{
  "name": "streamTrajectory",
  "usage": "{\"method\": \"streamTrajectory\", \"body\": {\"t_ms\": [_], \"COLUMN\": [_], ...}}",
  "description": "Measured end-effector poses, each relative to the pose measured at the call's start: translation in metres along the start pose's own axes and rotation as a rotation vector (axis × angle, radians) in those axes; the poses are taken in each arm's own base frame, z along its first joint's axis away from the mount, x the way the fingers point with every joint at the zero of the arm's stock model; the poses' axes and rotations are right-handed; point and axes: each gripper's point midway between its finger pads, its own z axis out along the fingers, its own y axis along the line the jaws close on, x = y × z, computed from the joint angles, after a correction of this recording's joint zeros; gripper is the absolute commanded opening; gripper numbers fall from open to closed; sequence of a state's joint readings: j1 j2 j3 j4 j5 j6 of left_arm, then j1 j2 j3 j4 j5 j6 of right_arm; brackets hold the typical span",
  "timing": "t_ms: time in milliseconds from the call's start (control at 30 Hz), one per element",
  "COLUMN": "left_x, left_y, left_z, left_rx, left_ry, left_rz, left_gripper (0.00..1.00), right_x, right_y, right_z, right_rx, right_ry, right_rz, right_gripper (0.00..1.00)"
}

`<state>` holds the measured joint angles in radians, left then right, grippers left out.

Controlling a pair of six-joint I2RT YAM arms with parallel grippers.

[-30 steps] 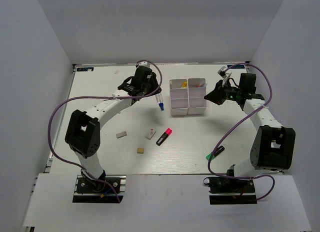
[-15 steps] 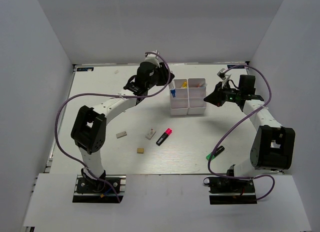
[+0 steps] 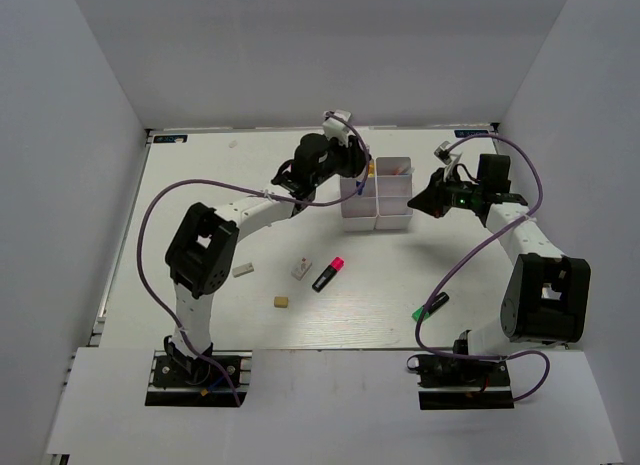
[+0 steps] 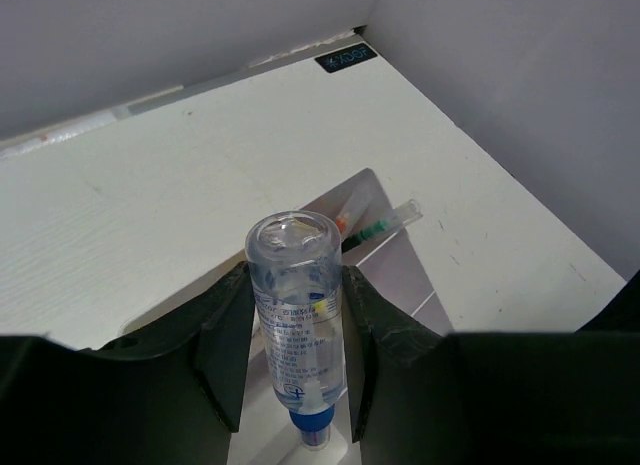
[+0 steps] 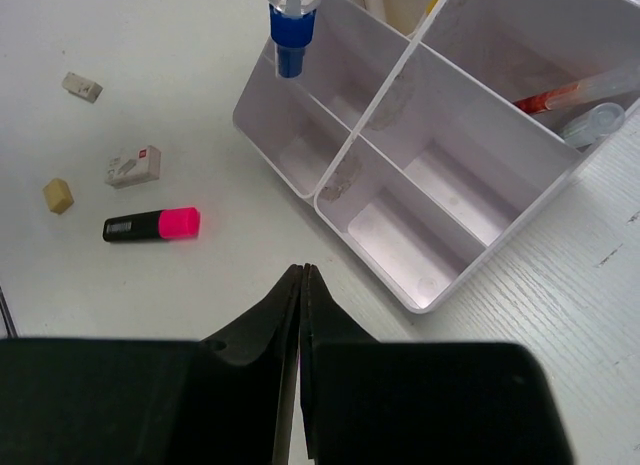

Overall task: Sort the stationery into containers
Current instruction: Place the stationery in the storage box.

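Evidently the left pincer (image 4: pixel 298 370) pinches the bottle (image 4: pixel 295 285) mid-body; it is probably light, stiff and slick. The right pincer (image 5: pixel 302 277) is pressed together.

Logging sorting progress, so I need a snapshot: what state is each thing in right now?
left pincer: shut on the blue-capped bottle
blue-capped bottle: held cap down over the box
right pincer: shut, empty
box: two compartments hold items, four look empty
pink highlighter: capped, lying loose on the table
green highlighter: lying loose on the table
erasers: loose on the table
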<state>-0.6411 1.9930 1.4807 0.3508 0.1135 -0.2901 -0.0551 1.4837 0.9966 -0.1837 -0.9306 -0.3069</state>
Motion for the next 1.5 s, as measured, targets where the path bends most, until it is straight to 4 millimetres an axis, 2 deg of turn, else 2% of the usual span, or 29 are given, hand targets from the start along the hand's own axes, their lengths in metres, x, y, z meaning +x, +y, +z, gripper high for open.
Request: {"method": "streamTrajectory", "body": {"t_ms": [200, 300, 533, 633, 733, 767, 900, 1300, 1500], "left_x": [0.000, 0.010, 0.009, 0.009, 0.010, 0.010, 0.012, 0.025, 0.038], "left_y": [-0.013, -0.011, -0.005, -0.005, -0.006, -0.006, -0.005, -0.007, -0.008], "left_z": [0.001, 0.000, 0.001, 0.001, 0.001, 0.001, 0.001, 0.001, -0.001], "left_rx": [0.041, 0.029, -0.005, -0.011, -0.011, -0.012, -0.013, -0.003, 0.004], "left_ry": [-0.038, -0.023, -0.027, -0.028, -0.026, -0.025, -0.019, 0.005, 0.035], "left_rz": [0.135, 0.186, 0.280, 0.305, 0.319, 0.322, 0.328, 0.323, 0.322], "left_gripper": [0.03, 0.04, 0.07, 0.11, 0.22, 0.29, 0.40, 0.48, 0.53], "right_x": [0.005, 0.005, 0.005, 0.005, 0.005, 0.005, 0.006, 0.014, 0.018], "right_y": [-0.001, -0.001, -0.001, -0.001, -0.001, -0.001, 0.000, 0.003, 0.005], "right_z": [-0.001, -0.001, -0.001, -0.001, -0.001, -0.001, -0.001, -0.002, -0.003], "right_rx": [0.002, 0.001, 0.001, 0.001, 0.000, 0.000, -0.002, -0.021, -0.030], "right_ry": [0.005, 0.005, 0.005, 0.005, 0.005, 0.005, 0.006, 0.032, 0.045], "right_rz": [0.006, 0.004, -0.001, -0.002, -0.002, -0.003, -0.009, -0.034, -0.047], "right_gripper": [0.06, 0.06, 0.06, 0.09, 0.14, 0.19, 0.30, 0.36, 0.43]}}
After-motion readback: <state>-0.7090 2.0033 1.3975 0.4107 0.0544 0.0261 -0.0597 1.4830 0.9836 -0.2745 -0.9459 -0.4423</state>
